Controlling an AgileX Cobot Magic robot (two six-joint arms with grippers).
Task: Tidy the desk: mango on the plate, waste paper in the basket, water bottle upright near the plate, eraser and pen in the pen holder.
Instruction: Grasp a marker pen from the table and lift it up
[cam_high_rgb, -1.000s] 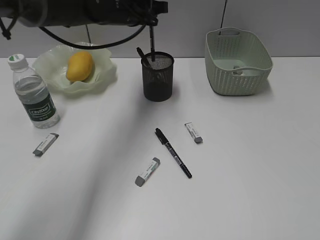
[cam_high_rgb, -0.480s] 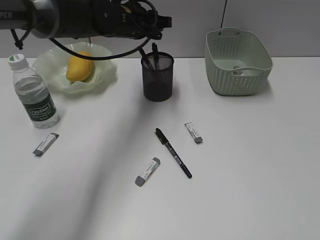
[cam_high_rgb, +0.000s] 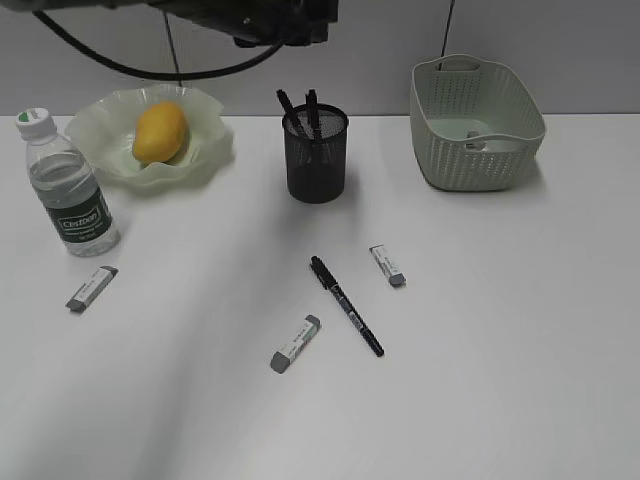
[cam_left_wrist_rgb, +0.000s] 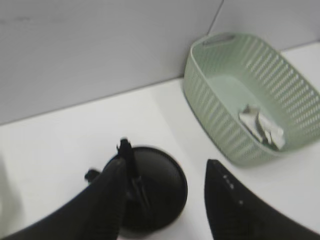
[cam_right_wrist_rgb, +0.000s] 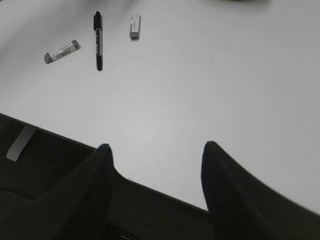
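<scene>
From the front, the left arm has pulled up and back out of the way since a moment ago; only its dark bulk shows along the top edge. Two pens (cam_high_rgb: 312, 112) now stand in the holder (cam_high_rgb: 316, 156), where a second ago there was one with another just going in. The mango (cam_high_rgb: 160, 132) sits on the plate (cam_high_rgb: 205, 155), the bottle (cam_high_rgb: 66, 186) stands upright just beside it, and the basket (cam_high_rgb: 476, 125) is at the back right. One pen (cam_high_rgb: 346, 306) and three erasers (cam_high_rgb: 295, 344) lie loose on the surface (cam_high_rgb: 500, 330).

Left wrist: the left hand (cam_left_wrist_rgb: 165, 192) is spread and empty, hovering above the holder (cam_left_wrist_rgb: 152, 192), so the drop looks finished. The waste paper (cam_left_wrist_rgb: 261, 126) lies in the basket (cam_left_wrist_rgb: 220, 130).

Right wrist: the right hand (cam_right_wrist_rgb: 155, 192) is spread, holding nothing, over the near edge of the surface. The loose pen (cam_right_wrist_rgb: 98, 40) and two erasers (cam_right_wrist_rgb: 61, 51) lie well ahead.

I'd say the last pen and erasers are what remains.
</scene>
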